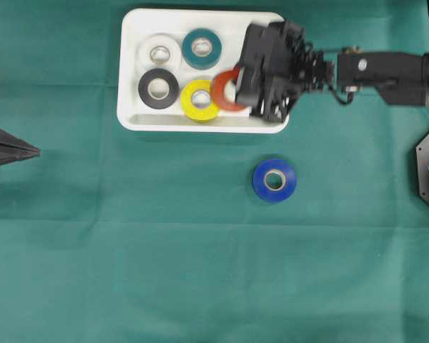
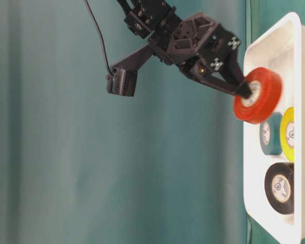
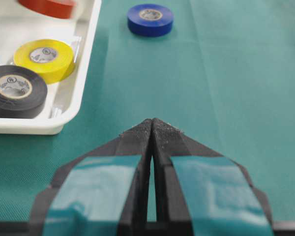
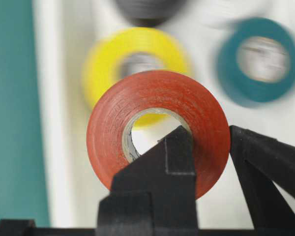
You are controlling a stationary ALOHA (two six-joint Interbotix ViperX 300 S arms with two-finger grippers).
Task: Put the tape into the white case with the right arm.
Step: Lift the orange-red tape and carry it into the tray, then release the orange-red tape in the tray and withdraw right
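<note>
A green cloth (image 1: pixel 129 279) covers the table, with a faint crease running from 9 to 3 o'clock across its lower half. Four rolls lie clustered: a white roll (image 1: pixel 148 47), a teal roll (image 1: pixel 189 48) at its 3 o'clock, a black roll (image 1: pixel 144 88) at its 6 o'clock, and a yellow roll (image 1: pixel 188 96) just beside the black. A blue roll (image 1: pixel 261 180) lies alone at the cluster's 4 o'clock.

White case (image 1: pixel 132 71) holds 4 rolls: white (image 1: pixel 159 53), teal (image 1: pixel 201 48), black (image 1: pixel 158 88), yellow (image 1: pixel 199 100). Red roll (image 1: pixel 225 91); blue roll (image 1: pixel 274 180). Surface (image 1: pixel 129 250) plain green. Right hand (image 4: pixel 206 142) black; left hand (image 3: pixel 152 128) black, teal-banded.
</note>
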